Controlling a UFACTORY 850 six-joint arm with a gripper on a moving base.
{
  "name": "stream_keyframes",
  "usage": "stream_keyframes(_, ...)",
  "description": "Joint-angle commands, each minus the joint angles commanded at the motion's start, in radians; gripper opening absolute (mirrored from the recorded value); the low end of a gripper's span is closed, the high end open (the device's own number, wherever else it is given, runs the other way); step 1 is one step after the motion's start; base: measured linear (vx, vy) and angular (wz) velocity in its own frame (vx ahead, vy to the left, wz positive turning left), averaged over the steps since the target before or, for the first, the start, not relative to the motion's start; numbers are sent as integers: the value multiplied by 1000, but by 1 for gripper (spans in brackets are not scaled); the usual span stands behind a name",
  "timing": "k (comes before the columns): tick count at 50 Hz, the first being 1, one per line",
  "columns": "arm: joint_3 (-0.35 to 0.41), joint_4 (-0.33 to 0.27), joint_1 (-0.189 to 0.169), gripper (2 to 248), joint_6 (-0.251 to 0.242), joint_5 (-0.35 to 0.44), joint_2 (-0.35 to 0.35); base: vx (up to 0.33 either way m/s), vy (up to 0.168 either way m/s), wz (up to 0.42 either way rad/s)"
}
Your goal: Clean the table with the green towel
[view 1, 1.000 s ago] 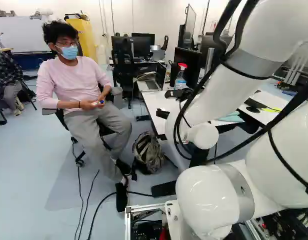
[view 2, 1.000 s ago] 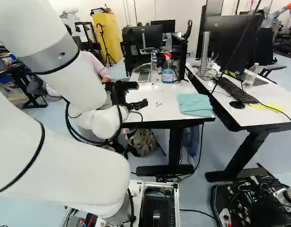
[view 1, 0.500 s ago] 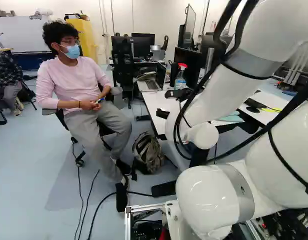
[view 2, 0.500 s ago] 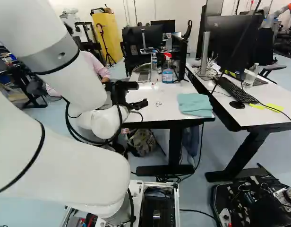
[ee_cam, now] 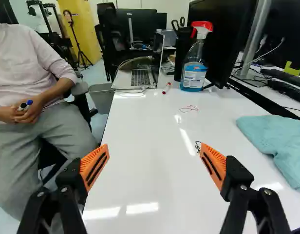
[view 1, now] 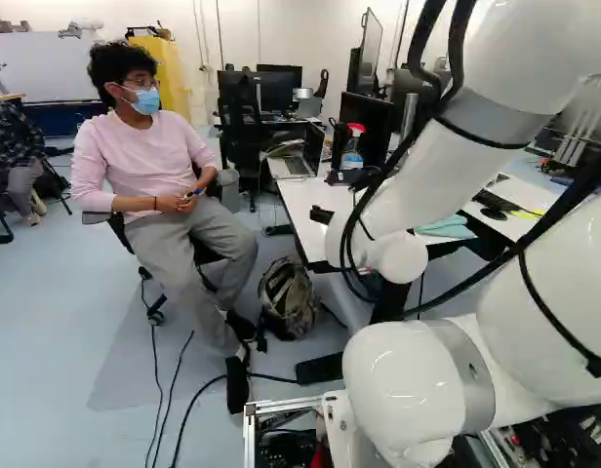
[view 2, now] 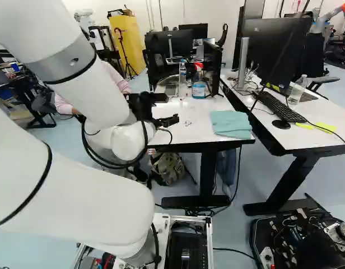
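In the right base view my gripper point(view 2: 172, 108) hangs over the near left part of the white table point(view 2: 197, 134). The wrist view shows the gripper point(ee_cam: 154, 156) open, its orange-padded fingers wide apart with only tabletop between them. The green towel point(ee_cam: 279, 141), a folded light teal cloth point(view 2: 231, 124), lies on the table beside the gripper, outside the finger nearer to it. A red scribble point(ee_cam: 189, 108) is on the tabletop ahead of the gripper. A black scribble point(ee_cam: 197, 145) sits at that same finger's tip, partly hidden.
A spray bottle point(ee_cam: 193, 73), red marker point(ee_cam: 166, 88) and laptop point(ee_cam: 140, 78) stand or lie farther ahead. Monitors point(view 2: 279, 50) rise behind the table. A seated person holding markers is close beside the table's left edge. A backpack point(view 1: 289, 297) rests on the floor.
In the right base view the gripper has shifted slightly right and up, with the forearm moving a little. The gripper has stayed off the towel, which lies where it was. The base has not moved.
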Motion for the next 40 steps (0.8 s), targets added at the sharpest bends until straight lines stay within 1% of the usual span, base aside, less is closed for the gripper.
stream_keyframes(19, -41, 0, -69, 247, 0, 0, 9, 0, 0, 0)
stream_keyframes(40, -63, 0, -153, 247, 0, 0, 44, 0, 0, 0)
